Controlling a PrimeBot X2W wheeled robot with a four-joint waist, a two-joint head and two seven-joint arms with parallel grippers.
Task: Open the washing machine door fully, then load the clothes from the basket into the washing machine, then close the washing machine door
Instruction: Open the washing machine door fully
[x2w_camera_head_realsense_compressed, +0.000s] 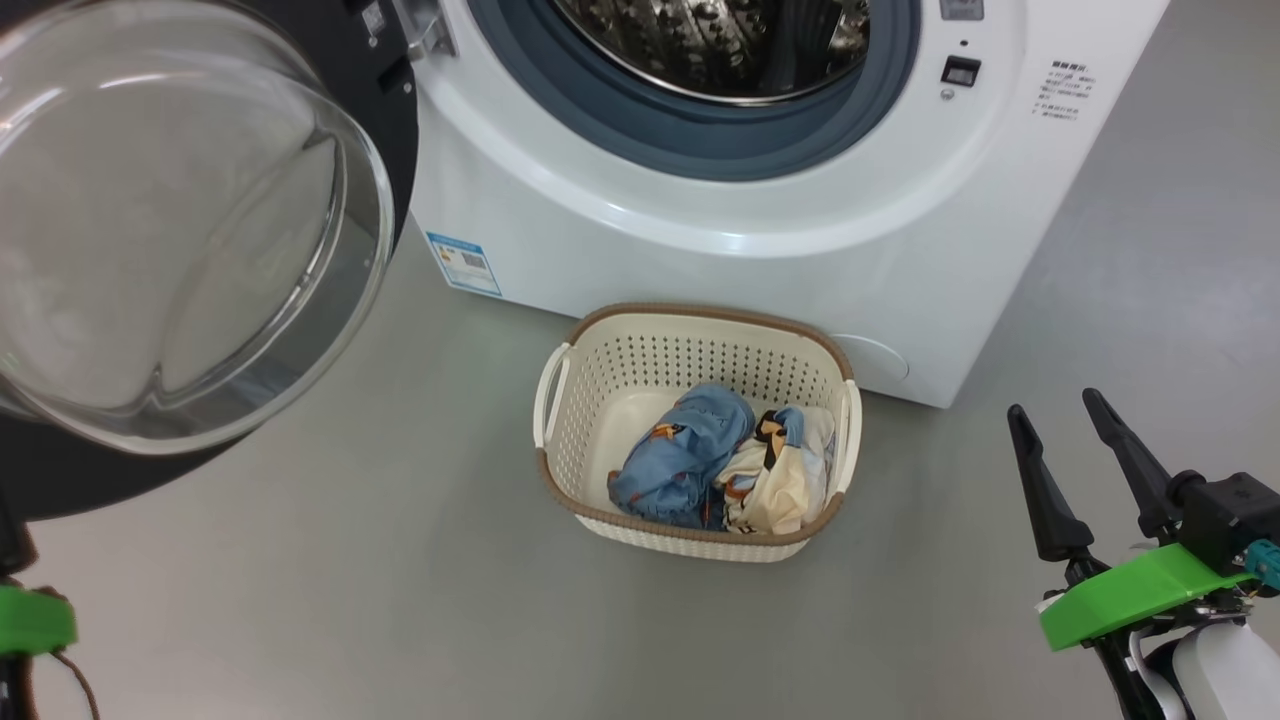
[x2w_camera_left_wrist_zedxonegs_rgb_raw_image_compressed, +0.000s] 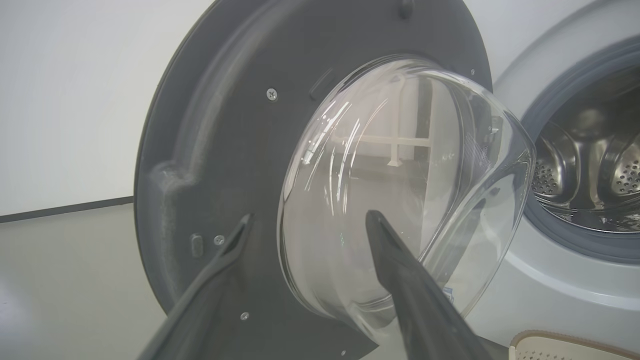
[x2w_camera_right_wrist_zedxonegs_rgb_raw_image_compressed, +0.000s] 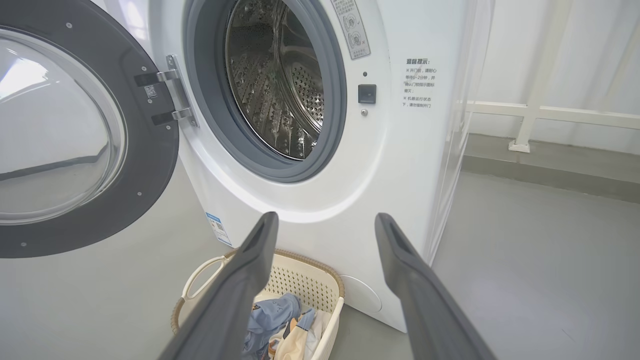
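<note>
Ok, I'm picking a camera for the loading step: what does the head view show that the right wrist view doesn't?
Head view: the whole basket, both handles, the clothes side by side. Right wrist view: most of the drum opening and a white railing. Both: the open door, the washer, part of the basket, the open right gripper.

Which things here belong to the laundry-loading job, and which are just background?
Job:
washing machine
washing machine door, swung open
basket
clothes, in the basket

Not the job:
white railing
grey floor
pale wall
</note>
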